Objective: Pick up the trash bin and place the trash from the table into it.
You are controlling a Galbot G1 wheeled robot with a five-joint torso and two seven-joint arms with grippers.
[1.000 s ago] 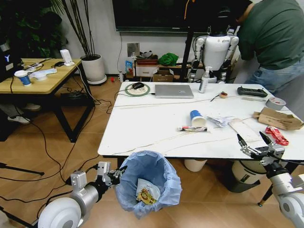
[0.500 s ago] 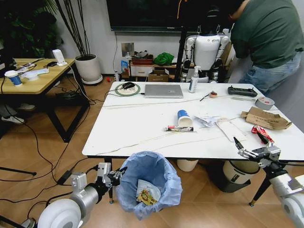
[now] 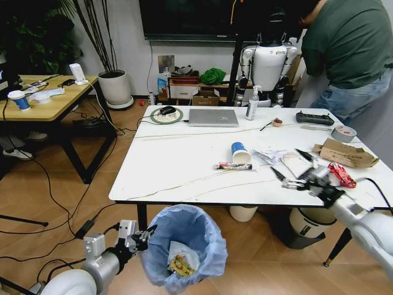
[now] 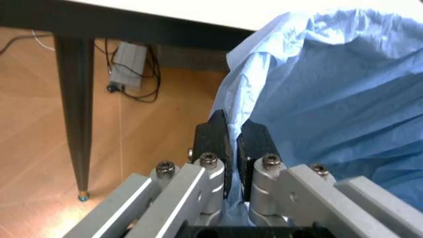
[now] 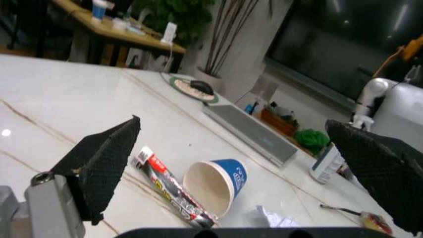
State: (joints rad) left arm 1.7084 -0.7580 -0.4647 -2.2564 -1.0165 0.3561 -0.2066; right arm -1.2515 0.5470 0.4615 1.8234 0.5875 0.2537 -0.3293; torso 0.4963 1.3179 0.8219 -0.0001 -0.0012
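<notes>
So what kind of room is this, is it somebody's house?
Probably an office or robot lab, not a house. There's a white table with a laptop, another white robot parked by the wall under a big dark screen, and cables running over the floor.

The left arm is a rounded white shell that narrows to a grey metal wrist with a boxy silver block on top. Its left hand (image 4: 233, 144) ends in two black rectangular pads bolted to silver linkage bars — round hex-socket screws sit at each joint. The right arm is also glossy white, with a thin black cable looping beside it. The right hand (image 3: 293, 168) carries slim black fingers on a silver base — close up, the pads (image 5: 106, 158) show a fine cross-hatched texture.
</notes>
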